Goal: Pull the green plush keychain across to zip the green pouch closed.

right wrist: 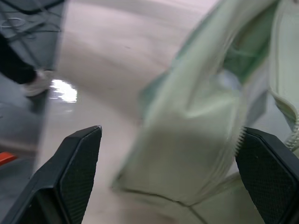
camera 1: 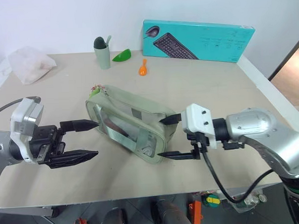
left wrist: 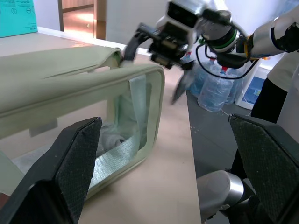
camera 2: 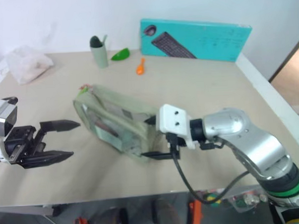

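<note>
Beige table [camera 1: 198, 90] bears boxy fabric green pouch [camera 1: 132, 122].

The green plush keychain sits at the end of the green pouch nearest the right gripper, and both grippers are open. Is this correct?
Not quite. In the left eye view the green plush keychain sits at the far end of the green pouch, nearer the left gripper, not the right gripper. Both grippers are open.

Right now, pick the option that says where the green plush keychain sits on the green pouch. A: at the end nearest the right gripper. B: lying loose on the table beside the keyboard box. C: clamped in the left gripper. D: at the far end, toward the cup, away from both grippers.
D: the green plush keychain sits at the green pouch's far corner, clear of the open left gripper and right gripper.
</note>
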You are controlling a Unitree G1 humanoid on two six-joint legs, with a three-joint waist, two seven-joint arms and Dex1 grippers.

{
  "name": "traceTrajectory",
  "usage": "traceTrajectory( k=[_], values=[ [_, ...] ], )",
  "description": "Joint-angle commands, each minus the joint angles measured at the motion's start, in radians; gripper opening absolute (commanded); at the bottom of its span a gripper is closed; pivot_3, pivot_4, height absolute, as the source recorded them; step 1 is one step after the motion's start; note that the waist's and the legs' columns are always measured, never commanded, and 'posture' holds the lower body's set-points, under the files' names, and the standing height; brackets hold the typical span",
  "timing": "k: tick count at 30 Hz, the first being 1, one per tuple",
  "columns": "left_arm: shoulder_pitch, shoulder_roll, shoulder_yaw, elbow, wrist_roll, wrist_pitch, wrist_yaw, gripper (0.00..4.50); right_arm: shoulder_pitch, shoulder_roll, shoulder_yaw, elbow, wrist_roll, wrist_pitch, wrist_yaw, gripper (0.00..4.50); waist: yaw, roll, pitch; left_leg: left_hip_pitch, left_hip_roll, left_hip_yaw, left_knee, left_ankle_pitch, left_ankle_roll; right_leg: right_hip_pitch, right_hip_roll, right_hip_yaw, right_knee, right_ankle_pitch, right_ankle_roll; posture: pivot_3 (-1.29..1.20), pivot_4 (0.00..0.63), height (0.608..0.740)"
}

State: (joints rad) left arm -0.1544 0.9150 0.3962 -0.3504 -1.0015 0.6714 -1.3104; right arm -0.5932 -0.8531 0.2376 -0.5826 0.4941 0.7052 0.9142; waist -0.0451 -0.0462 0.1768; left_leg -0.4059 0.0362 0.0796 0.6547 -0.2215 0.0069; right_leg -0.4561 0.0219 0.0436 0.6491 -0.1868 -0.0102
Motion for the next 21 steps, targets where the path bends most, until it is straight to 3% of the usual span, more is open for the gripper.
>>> traceTrajectory(
  k=[1,10,15,21],
  values=[
    [-0.012,-0.016,0.025,-0.022,-0.022,-0.02,0.021,4.5,-0.029,0.036,0.003,0.019,-0.049,-0.004,-0.037,3.26,0.0,0.0,0.0,0.0,0.0,0.0,0.0,0.0,0.0,0.0,0.0,0.0,0.0,0.0,0.0,0.0,0.15,0.74],
    [-0.066,-0.061,0.065,0.011,-0.102,-0.006,0.101,4.5,0.021,0.049,-0.007,0.033,-0.085,-0.074,0.02,0.09,0.001,0.0,0.0,-0.001,0.0,-0.001,0.0,0.0,0.0,0.0,0.0,0.0,0.0,0.0,0.0,0.0,0.15,0.74],
    [-0.106,-0.069,0.087,0.06,-0.145,0.006,0.132,4.5,0.005,0.028,-0.065,0.149,-0.145,-0.305,0.111,0.01,0.0,0.0,0.0,0.0,0.0,0.0,0.0,0.0,0.0,0.0,0.001,0.001,0.0,0.0,0.0,0.0,0.15,0.74],
    [-0.175,-0.082,0.111,0.109,-0.225,0.028,0.182,4.5,-0.06,-0.009,-0.11,0.365,-0.161,-0.589,0.32,0.01,0.0,0.0,0.0,-0.001,-0.001,0.0,0.0,0.0,0.001,0.001,0.004,0.002,0.0,0.001,0.001,0.0,0.15,0.74]
  ],
)
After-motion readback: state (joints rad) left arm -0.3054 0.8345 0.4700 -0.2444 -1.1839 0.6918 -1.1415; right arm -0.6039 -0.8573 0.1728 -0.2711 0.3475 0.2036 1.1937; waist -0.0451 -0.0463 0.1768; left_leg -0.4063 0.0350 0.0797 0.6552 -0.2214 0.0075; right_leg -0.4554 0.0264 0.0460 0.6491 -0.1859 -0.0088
